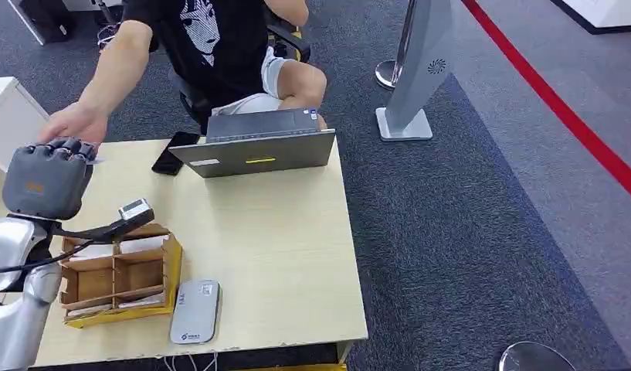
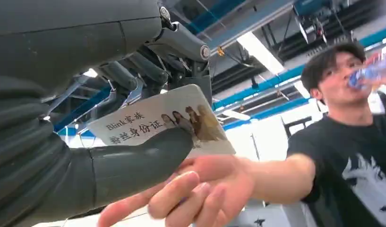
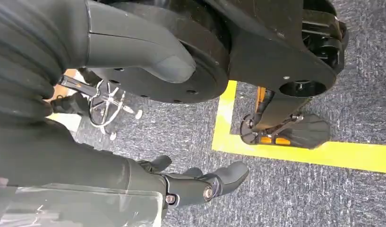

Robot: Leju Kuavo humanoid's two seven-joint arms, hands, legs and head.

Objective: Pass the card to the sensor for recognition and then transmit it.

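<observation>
Left hand [image 2: 87,142]: raised at the far corner of the table [image 1: 281,255], thumb and darker fingers [image 2: 181,42] closed on 1 card [image 2: 162,123], with a person's hand [image 2: 200,194] just under the card's free end and apparently touching it. Right hand [image 3: 195,182]: hanging over carpet, fingers loosely apart, holding nothing. Card: thin, light, probably stiff and slick laminate; best pinched flat across its faces near 1 edge, leaving the far end free for the taker.

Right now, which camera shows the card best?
The left wrist view: the card is close up, its print and picture facing the camera, pinched by the left hand. In the head view, a sliver of it peeks past that hand. The right wrist view faces the floor.
</observation>
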